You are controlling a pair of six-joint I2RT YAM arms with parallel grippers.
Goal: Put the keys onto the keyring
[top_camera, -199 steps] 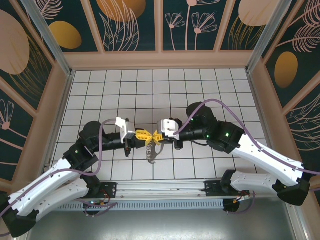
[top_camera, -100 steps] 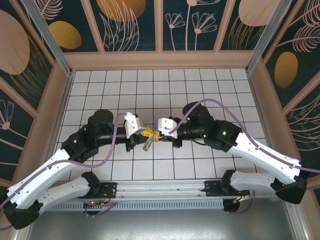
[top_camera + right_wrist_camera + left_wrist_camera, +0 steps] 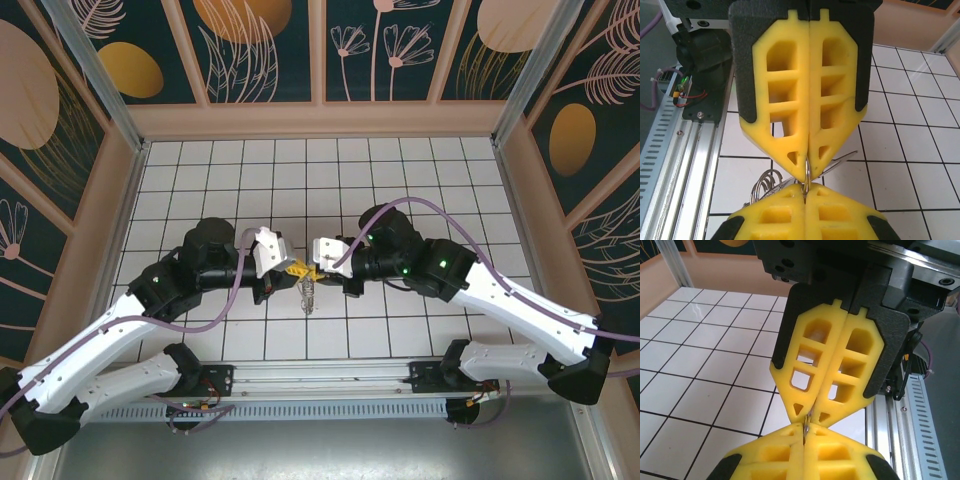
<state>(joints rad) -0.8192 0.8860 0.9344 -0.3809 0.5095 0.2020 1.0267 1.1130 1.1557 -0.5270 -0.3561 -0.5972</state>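
Left gripper (image 3: 291,268) of mine is clamped shut on the keyring (image 3: 807,172). Its wrist has swung round since a second ago, so its tips now meet the other's nose to nose above the table. Between us the keys (image 3: 308,293) hang in a tighter, straighter bunch than before. Right gripper (image 3: 319,272) is likewise closed on the same ring. I judge the keys are gathered on it, but I cannot tell whether every one is threaded.

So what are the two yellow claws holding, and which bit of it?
The left gripper and right gripper both pinch the thin grey wire keyring by its bare wire, tip to tip; tiny silvery keys dangle below.
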